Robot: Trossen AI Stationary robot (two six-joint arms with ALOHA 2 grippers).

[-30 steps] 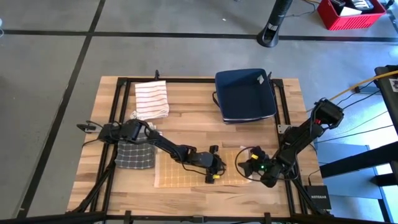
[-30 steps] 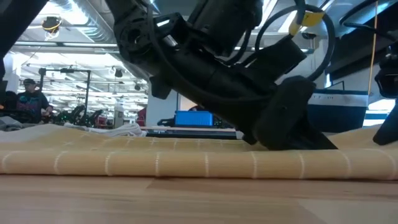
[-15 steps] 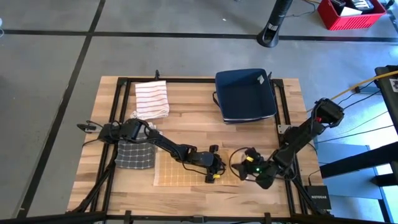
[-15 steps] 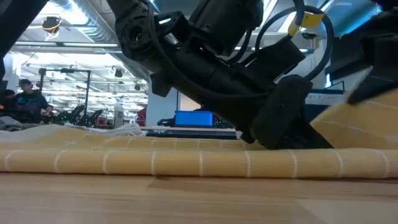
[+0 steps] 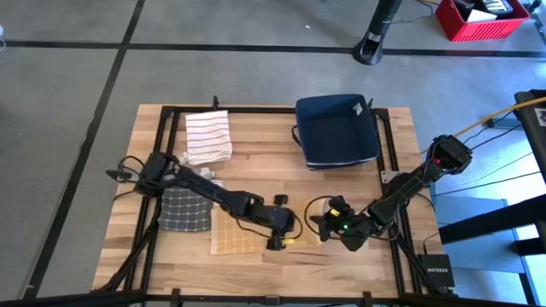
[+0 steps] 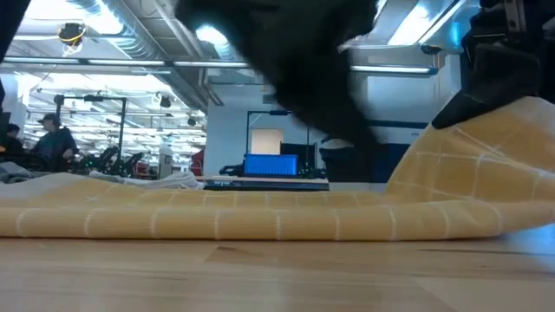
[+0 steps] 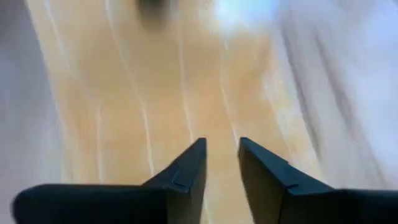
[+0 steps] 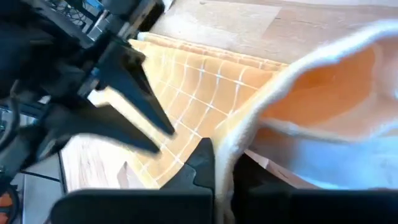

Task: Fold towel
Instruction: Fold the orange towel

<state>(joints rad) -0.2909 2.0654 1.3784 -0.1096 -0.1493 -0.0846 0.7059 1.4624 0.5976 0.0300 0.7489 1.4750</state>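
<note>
The yellow checked towel (image 5: 235, 232) lies on the wooden table near the front edge, with its right end raised. It also shows in the low view (image 6: 217, 215). My right gripper (image 5: 328, 223) is shut on that raised end. My left gripper (image 5: 280, 237) hovers over the towel's middle and touches nothing. In the left wrist view the left gripper (image 7: 221, 158) shows a narrow gap between its fingers, with the towel (image 7: 155, 93) beyond them. My right gripper pinches the towel's right edge (image 8: 231, 140) between its two fingers, coming from the table's right side. That end (image 6: 473, 147) is lifted off the table and curls back over the rest. The rest of the towel lies flat on the table.
A folded dark checked towel (image 5: 186, 210) lies just left of the yellow one. A white striped towel (image 5: 209, 135) lies near the table's far edge, left of centre. A navy bin (image 5: 337, 130) stands at the table's far edge, right of centre. People and benches show in the room beyond the table (image 6: 52, 143).
My right gripper has moved toward the table's left edge and up. It carries the towel's right end, which has risen off the table and begun to fold over. My left gripper has risen off the towel and moved a little toward the table's left edge.
</note>
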